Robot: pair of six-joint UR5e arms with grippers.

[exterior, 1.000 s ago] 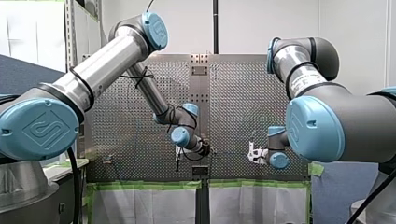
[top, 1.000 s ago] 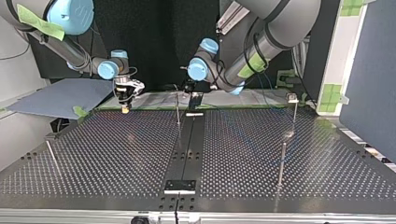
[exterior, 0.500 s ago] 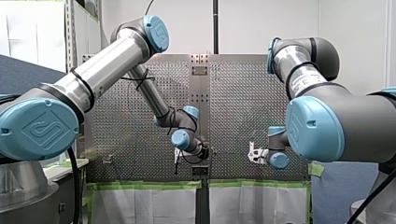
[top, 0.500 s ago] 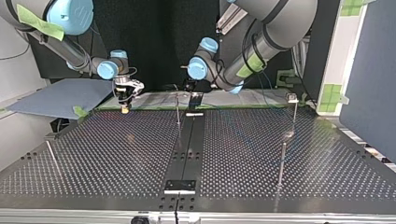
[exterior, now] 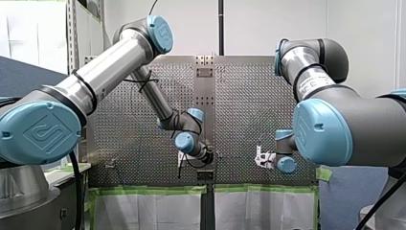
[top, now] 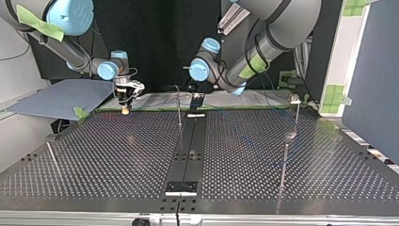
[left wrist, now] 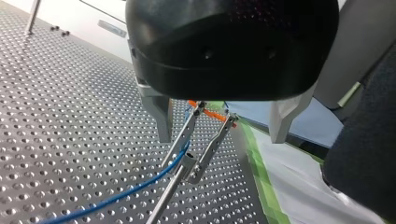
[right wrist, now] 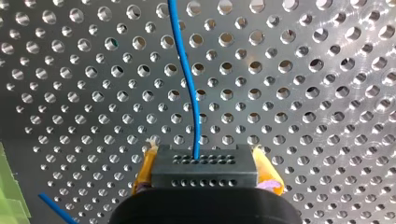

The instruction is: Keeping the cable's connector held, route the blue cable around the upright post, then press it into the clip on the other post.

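In the right wrist view my right gripper (right wrist: 205,161) is shut, its yellow pads (right wrist: 144,170) clamping a dark grey connector (right wrist: 205,173). The blue cable (right wrist: 189,79) leaves the connector and runs ahead over the perforated plate. In the left wrist view my left gripper (left wrist: 222,128) stands open, its metal fingers (left wrist: 161,116) on either side of a spring clip (left wrist: 205,140) on a thin post (left wrist: 163,200). The blue cable (left wrist: 135,189) runs up into that clip. In the top view my right gripper (top: 125,107) hangs at the far left and my left gripper (top: 192,94) over the clip post (top: 179,110).
Three more thin posts stand on the table in the top view: one at the left (top: 51,157), two at the right (top: 297,110) (top: 283,162). A black strip (top: 188,146) runs down the middle. A blue-grey panel (top: 61,96) lies beyond the far left edge.
My left arm's wrist has sunk slightly in the front view, staying by the clip post. My right arm holds still with the connector.
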